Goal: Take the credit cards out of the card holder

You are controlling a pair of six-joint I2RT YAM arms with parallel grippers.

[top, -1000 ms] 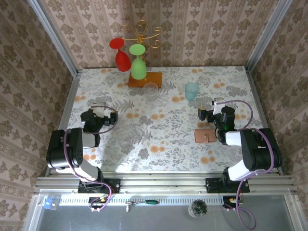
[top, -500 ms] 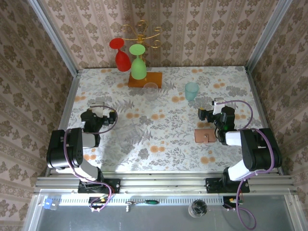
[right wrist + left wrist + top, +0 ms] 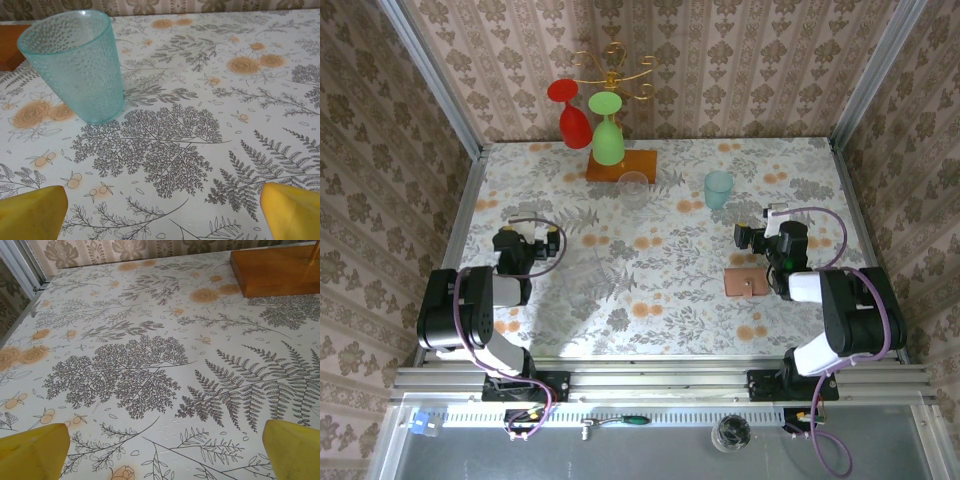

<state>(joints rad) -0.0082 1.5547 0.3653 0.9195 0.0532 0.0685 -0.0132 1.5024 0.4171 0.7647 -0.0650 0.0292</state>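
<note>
Both arms are hovering low over the floral-printed tablecloth (image 3: 660,300), and neither is gripping anything. The left gripper (image 3: 162,452) is standing with its jaws spread wide. Its two blunt yellow fingertips (image 3: 32,450) are sitting at opposite corners of the wrist view, with only bare cloth between them. The right gripper (image 3: 161,210) is gaping just as wide and is likewise holding and touching nothing.

The small flat salmon-brown card holder (image 3: 747,284) is lying folded shut on the cloth. It is on the right side of the table, just beside the right arm and a little nearer the table's front edge than that arm's gripper (image 3: 760,237).

Ahead of the right jaws, a dimpled, translucent teal plastic tumbler (image 3: 75,65) is standing upright, tapering toward its foot. Beyond the left jaws, the corner of a smooth orange wooden block (image 3: 275,267) is showing. From above, a curly gold wire rack (image 3: 610,65) is rising from that block, with a red stemmed glass (image 3: 570,110) and a green stemmed glass (image 3: 608,135) hanging upside down on it. A clear round glass (image 3: 635,187) is standing just in front.
</note>
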